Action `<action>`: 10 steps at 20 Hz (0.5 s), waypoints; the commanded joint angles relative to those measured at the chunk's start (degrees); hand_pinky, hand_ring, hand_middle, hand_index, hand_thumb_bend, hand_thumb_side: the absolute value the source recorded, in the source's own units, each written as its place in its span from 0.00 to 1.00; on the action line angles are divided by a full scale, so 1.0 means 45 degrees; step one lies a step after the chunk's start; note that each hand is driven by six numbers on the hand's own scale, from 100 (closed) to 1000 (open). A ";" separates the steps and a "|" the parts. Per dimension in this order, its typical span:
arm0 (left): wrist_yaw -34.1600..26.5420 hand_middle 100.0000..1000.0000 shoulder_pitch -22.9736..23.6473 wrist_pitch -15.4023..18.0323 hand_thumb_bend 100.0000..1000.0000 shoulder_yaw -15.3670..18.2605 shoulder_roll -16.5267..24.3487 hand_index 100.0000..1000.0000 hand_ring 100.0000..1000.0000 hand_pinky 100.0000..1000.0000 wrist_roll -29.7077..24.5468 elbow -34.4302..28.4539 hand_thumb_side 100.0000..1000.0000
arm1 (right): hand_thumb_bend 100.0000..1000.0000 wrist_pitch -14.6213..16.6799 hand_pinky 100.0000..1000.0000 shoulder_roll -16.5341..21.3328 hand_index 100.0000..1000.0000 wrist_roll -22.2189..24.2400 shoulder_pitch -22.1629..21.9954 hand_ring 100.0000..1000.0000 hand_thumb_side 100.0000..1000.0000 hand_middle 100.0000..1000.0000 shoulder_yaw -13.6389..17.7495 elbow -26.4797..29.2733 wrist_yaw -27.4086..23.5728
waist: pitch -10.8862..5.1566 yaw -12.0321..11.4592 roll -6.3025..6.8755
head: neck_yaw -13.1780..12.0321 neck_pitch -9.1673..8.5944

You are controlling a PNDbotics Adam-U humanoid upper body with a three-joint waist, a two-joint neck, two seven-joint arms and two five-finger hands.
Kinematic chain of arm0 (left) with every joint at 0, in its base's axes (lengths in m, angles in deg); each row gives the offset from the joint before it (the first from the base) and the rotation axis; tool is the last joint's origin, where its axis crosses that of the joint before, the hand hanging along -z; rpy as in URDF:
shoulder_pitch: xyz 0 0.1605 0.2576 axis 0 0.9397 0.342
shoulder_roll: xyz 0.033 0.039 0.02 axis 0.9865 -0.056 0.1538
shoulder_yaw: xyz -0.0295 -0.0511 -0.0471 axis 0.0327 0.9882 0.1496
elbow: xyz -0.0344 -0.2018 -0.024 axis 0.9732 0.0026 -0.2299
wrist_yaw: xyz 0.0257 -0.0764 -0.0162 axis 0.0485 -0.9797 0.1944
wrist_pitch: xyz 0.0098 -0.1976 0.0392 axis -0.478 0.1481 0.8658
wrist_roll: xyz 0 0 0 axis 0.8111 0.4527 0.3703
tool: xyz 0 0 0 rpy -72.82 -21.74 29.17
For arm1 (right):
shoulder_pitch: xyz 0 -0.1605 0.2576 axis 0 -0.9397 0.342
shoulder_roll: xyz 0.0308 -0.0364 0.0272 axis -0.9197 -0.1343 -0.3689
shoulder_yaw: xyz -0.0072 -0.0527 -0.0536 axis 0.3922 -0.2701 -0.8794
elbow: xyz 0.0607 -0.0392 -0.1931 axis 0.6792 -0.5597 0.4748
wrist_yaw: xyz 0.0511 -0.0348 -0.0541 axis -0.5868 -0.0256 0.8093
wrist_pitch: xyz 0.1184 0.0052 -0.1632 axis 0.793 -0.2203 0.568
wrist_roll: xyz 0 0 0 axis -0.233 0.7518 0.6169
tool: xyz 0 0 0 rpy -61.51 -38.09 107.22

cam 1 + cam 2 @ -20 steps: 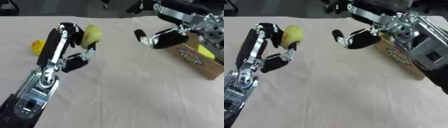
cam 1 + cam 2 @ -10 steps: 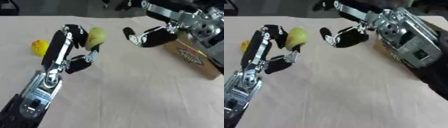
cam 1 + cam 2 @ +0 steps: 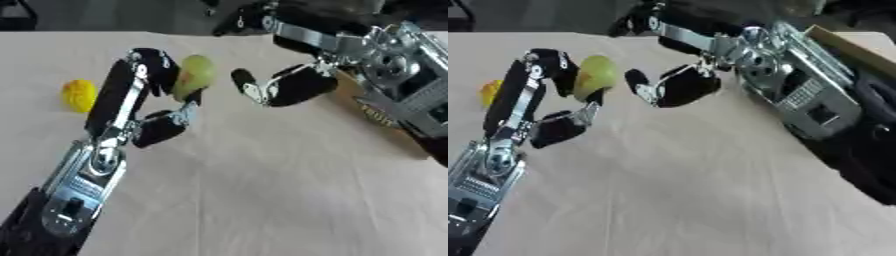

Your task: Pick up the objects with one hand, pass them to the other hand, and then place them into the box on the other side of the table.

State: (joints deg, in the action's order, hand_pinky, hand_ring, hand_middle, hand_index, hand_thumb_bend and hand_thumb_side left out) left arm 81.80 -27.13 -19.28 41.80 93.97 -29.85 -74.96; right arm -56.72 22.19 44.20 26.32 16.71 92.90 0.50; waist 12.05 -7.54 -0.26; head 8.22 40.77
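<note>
Right robot hand (image 3: 284, 87) now nearer, fingers apart, left robot hand (image 3: 162, 95) clamped on green fruit (image 3: 193, 76), yellow obj (image 3: 79, 95) behind, box (image 3: 385, 107) rt.

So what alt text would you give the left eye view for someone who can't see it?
The robot's left hand holds up a yellow-green fruit while its right hand reaches toward it, not touching. A small yellow object lies on the table.
</note>
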 commanded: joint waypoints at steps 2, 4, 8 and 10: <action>0.0101 0.28 -0.0358 0.0188 0.00 -0.0060 -0.0111 0.39 0.30 0.25 -0.0062 -0.0249 0.00 | 0.00 -0.0103 0.95 -0.0069 0.90 0.0302 0.0281 0.91 0.20 0.86 0.0044 0.0200 0.0464 | -0.0275 -0.0071 -0.0004 | 0.0130 0.0061; 0.0127 0.28 -0.0379 0.0219 0.00 -0.0076 -0.0142 0.39 0.30 0.25 -0.0102 -0.0313 0.00 | 0.00 -0.0149 0.95 -0.0157 0.90 0.0356 0.0289 0.91 0.20 0.86 0.0037 0.0200 0.0621 | -0.0264 -0.0100 -0.0016 | 0.0166 0.0068; 0.0105 0.28 -0.0403 0.0286 0.00 -0.0115 -0.0155 0.39 0.30 0.26 -0.0147 -0.0434 0.00 | 0.00 -0.0121 0.95 -0.0254 0.90 0.0301 0.0318 0.91 0.21 0.86 0.0033 0.0200 0.0874 | -0.0249 -0.0172 -0.0026 | 0.0227 0.0043; 0.0104 0.28 -0.0419 0.0341 0.00 -0.0147 -0.0139 0.39 0.31 0.26 -0.0180 -0.0527 0.00 | 0.00 -0.0058 0.94 -0.0273 0.90 0.0334 0.0311 0.90 0.22 0.86 0.0008 0.0200 0.1062 | -0.0243 -0.0201 -0.0032 | 0.0278 0.0029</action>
State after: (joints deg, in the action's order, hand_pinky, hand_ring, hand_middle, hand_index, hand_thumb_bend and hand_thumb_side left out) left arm 82.28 -27.78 -18.08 41.24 93.52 -30.65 -75.80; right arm -57.25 20.66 45.60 26.62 16.33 92.90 4.56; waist 12.05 -8.39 -0.40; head 9.22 41.14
